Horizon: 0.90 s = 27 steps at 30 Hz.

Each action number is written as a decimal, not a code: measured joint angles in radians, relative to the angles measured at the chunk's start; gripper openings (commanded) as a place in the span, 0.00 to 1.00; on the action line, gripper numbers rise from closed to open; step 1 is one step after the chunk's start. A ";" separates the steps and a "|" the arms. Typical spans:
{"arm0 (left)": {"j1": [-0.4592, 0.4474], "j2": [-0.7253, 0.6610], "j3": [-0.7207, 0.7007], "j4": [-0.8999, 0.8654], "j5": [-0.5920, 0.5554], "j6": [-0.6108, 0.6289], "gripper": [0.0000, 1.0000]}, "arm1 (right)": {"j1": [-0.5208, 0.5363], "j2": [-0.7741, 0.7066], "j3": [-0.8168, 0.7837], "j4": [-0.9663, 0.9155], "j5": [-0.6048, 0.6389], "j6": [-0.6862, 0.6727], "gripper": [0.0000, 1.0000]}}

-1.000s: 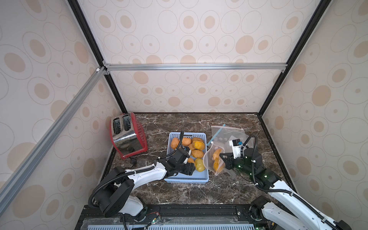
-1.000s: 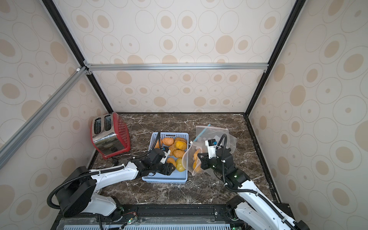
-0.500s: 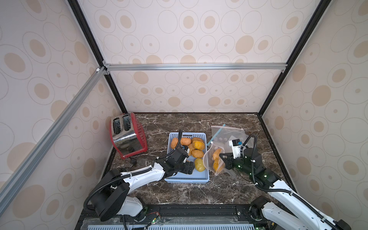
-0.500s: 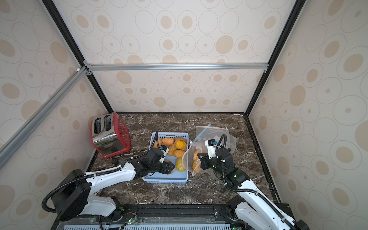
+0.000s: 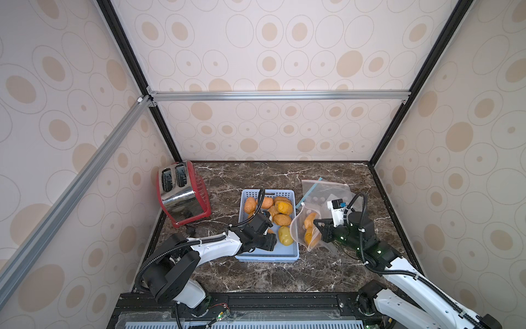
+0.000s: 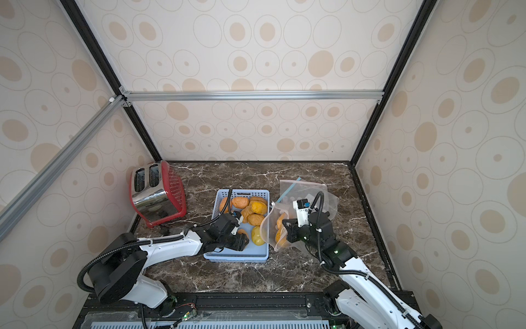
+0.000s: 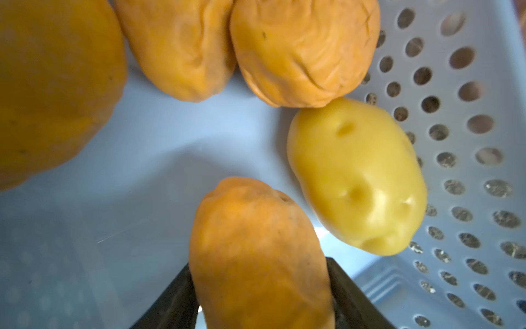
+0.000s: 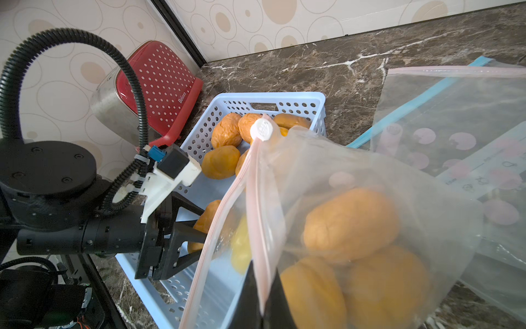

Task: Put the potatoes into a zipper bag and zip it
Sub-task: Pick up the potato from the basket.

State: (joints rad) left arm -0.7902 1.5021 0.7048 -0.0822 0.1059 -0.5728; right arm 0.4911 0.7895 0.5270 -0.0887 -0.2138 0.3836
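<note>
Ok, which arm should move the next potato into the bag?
Left. The left end effector is in the basket, closing around an orange potato. The right end effector is shut on the rim of the zipper bag, holding it open.

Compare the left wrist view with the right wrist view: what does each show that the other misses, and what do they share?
Only the left wrist view shows the left gripper at both sides of the orange potato, and dimples on the yellow potato. Only the right wrist view shows the zipper bag with potatoes inside, pinched by the right gripper, its white slider and the toaster. Both show the basket and those two potatoes.
</note>
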 measured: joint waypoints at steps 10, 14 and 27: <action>0.000 -0.058 0.006 -0.018 -0.008 0.002 0.45 | 0.000 0.006 0.000 0.003 -0.003 0.000 0.00; 0.000 -0.156 0.018 -0.028 0.006 0.016 0.44 | 0.000 0.006 0.000 0.006 -0.005 0.000 0.00; -0.008 -0.188 0.223 0.050 0.244 0.047 0.43 | 0.000 0.012 0.000 0.006 -0.014 0.000 0.00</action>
State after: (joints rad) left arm -0.7982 1.3144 0.9279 -0.0319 0.3500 -0.5262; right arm 0.4911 0.8013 0.5270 -0.0826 -0.2283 0.3840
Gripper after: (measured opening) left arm 0.445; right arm 0.042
